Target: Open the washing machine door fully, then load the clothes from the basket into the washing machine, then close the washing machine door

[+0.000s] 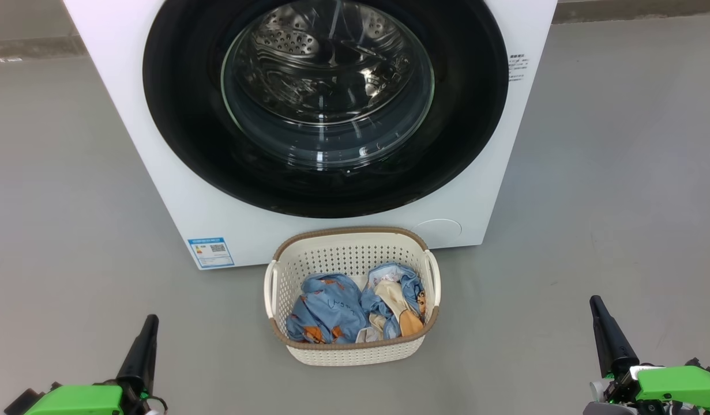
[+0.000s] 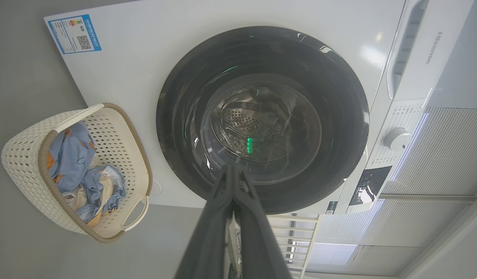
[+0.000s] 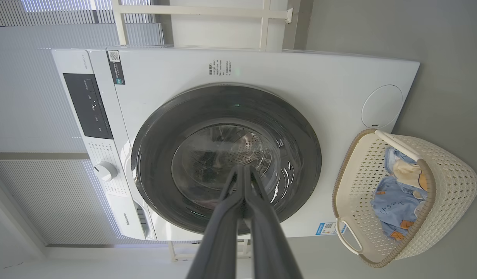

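Observation:
The white washing machine (image 1: 176,190) stands ahead on the floor, its round black-rimmed door (image 1: 181,121) closed flat against the front. The cream basket (image 1: 355,256) sits on the floor just before it, holding blue and cream clothes (image 1: 331,311). My left gripper (image 1: 150,323) is shut at the lower left, well left of the basket. My right gripper (image 1: 597,305) is shut at the lower right, nothing held. In the wrist views the door (image 2: 184,89) (image 3: 153,155), basket (image 2: 21,162) (image 3: 455,182) and clothes (image 2: 73,155) (image 3: 393,201) lie beyond the shut left gripper (image 2: 232,167) and right gripper (image 3: 244,168).
Grey floor (image 1: 620,173) spreads on both sides of the machine. A blue label sticker (image 1: 210,252) marks the machine's lower left corner. The control panel and knob (image 3: 105,171) sit at the machine's top. White slatted blinds (image 2: 447,147) fill the wall behind.

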